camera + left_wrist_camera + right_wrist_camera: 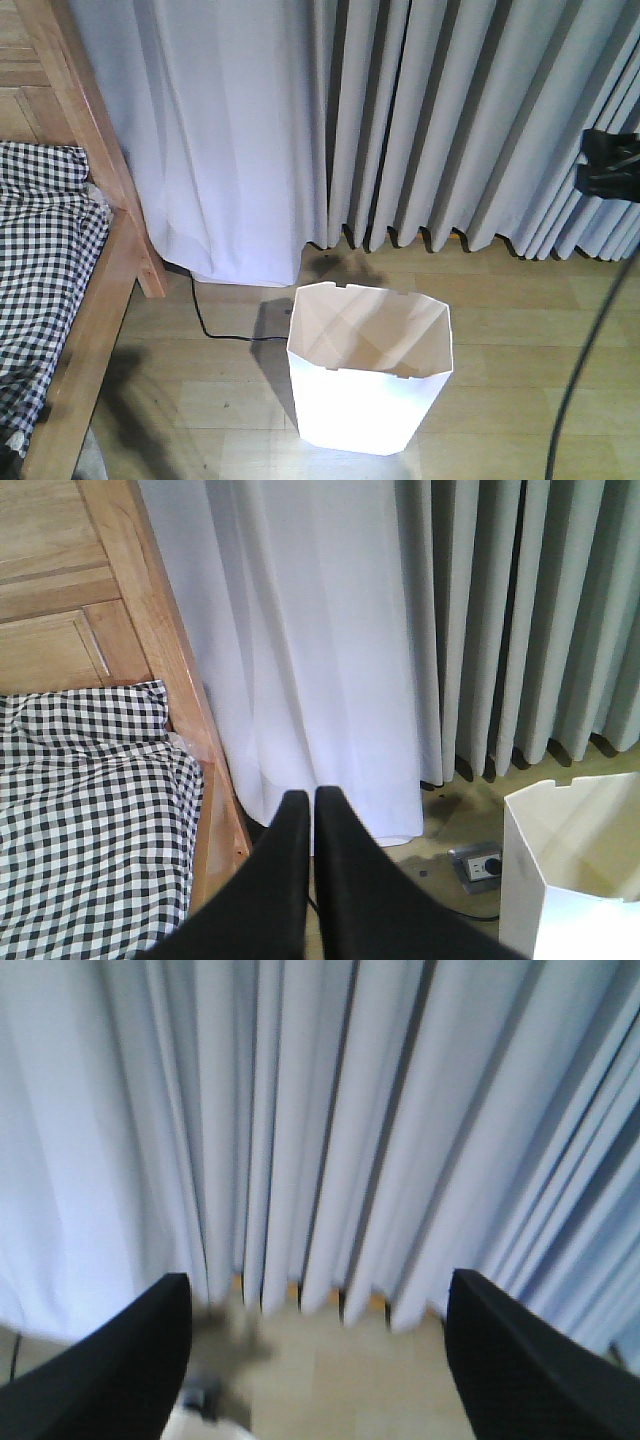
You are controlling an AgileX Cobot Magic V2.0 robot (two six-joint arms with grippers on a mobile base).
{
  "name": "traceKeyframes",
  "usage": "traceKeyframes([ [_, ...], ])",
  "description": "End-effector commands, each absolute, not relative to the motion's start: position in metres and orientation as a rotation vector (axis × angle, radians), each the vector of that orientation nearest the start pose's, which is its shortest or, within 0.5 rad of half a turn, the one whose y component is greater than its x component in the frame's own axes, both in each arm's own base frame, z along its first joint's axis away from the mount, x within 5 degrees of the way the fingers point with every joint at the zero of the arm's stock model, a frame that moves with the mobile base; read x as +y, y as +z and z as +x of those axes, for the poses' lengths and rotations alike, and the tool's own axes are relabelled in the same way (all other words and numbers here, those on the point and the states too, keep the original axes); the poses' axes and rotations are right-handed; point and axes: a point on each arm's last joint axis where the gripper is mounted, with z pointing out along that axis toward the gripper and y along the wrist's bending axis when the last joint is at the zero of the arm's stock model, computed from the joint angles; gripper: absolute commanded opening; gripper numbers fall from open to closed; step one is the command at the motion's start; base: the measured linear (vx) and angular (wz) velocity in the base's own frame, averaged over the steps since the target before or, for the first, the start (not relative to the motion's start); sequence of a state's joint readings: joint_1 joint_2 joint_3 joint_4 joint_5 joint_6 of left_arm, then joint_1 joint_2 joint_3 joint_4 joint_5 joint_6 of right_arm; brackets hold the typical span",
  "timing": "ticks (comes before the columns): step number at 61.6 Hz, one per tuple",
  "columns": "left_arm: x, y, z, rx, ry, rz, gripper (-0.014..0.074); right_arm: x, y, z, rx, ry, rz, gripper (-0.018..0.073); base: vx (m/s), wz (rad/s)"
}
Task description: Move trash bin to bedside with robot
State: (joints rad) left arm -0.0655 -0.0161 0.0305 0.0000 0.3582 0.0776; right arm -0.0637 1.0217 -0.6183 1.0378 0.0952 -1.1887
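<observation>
White trash bin [368, 385] is standing upright on the pale wooden floor [520, 300], mouth open, just in front of the long grey-white curtains [400, 120] that are filling the wall behind it. To the bin's left, apart from it, the bedside [85, 330] is showing its light-brown wooden frame and black-and-white checkered bedding [90, 820]. A thin black cable [215, 325] is trailing over the floor between bin and bed frame, and a floor socket [478, 864] is sitting just left of the bin, near the curtain hem. The left gripper [310, 805] is hanging above the floor left of the bin, its fingers pressed together and grasping nothing. The right gripper [318, 1300] is facing the curtains, fingers spread wide and empty; a blurred pale shape below may be the bin's rim.
</observation>
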Motion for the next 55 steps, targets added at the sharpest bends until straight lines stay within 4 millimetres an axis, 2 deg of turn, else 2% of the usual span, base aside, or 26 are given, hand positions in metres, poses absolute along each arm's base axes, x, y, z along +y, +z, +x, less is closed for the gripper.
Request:
traceKeyframes([
  [1,-0.004,0.173,0.054,1.78,0.005,0.124,-0.0007,-0.007,0.314,0.189,1.811,-0.101,-0.128,0.0512,0.0,0.0],
  [9,-0.004,0.173,0.054,1.78,0.005,0.124,-0.0007,-0.004,0.315,0.145,1.699,-0.072,-0.081,0.0512,0.0,0.0],
  [18,-0.004,0.173,0.054,1.78,0.005,0.124,-0.0007,0.0,0.306,0.098,1.564,-0.066,-0.065,0.0512,0.0,0.0],
  [28,-0.004,0.173,0.054,1.78,0.005,0.124,-0.0007,0.005,0.283,0.064,1.463,-0.052,-0.092,0.0512,0.0,0.0],
  [37,-0.004,0.173,0.054,1.78,0.005,0.124,-0.0007,0.007,0.269,0.052,1.416,-0.048,-0.104,0.0512,0.0,0.0],
  [48,-0.004,0.173,0.054,1.78,0.005,0.124,-0.0007,0.009,0.266,0.05,1.413,-0.031,-0.12,0.0511,0.0,0.0],
  [52,-0.004,0.173,0.054,1.78,0.005,0.124,-0.0007,0.009,0.266,0.05,1.415,-0.028,-0.124,0.0484,0.0,0.0],
  [55,-0.004,0.173,0.054,1.78,0.005,0.124,-0.0007,0.009,0.266,0.05,1.415,-0.028,-0.124,0.0426,0.0,0.0],
])
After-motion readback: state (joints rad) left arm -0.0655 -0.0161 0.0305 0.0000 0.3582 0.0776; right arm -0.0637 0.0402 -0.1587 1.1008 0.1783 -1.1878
